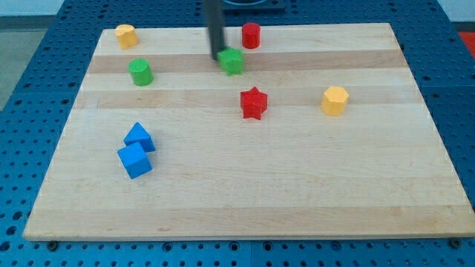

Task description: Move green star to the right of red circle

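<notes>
Bright, even light; soft short shadows; slightly blurred rod (pixel 214 30).

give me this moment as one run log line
tip: my tip at left edge of green star | target: red circle up-right of star | status: star not yet right of circle

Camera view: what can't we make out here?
- Tool tip: blurred, at the green star's left edge; contact cannot be told.
- Rod above: cut off by the view's top.
- Green star: its shape is soft, left side partly in front of the rod.
- Red circle: clear of the rod.
</notes>
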Robot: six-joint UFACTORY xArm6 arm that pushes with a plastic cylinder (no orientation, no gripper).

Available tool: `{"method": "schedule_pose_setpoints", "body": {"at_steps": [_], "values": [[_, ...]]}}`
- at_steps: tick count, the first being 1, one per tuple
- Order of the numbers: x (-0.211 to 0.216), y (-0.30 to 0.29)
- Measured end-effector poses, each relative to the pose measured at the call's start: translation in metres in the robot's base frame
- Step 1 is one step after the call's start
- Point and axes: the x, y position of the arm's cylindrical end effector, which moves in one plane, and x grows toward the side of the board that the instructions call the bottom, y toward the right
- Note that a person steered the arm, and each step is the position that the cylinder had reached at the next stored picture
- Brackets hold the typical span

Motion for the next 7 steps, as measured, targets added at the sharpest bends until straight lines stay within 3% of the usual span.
{"method": "schedule_pose_setpoints", "body": {"at_steps": [1, 2, 3, 4, 5, 6, 7], "values": [[0.011, 0.031], [0.016, -0.02], [0.067, 0.015], [0.088, 0.057], [0.024, 0.092], [0.077, 0.1], [0.064, 0.057]]}}
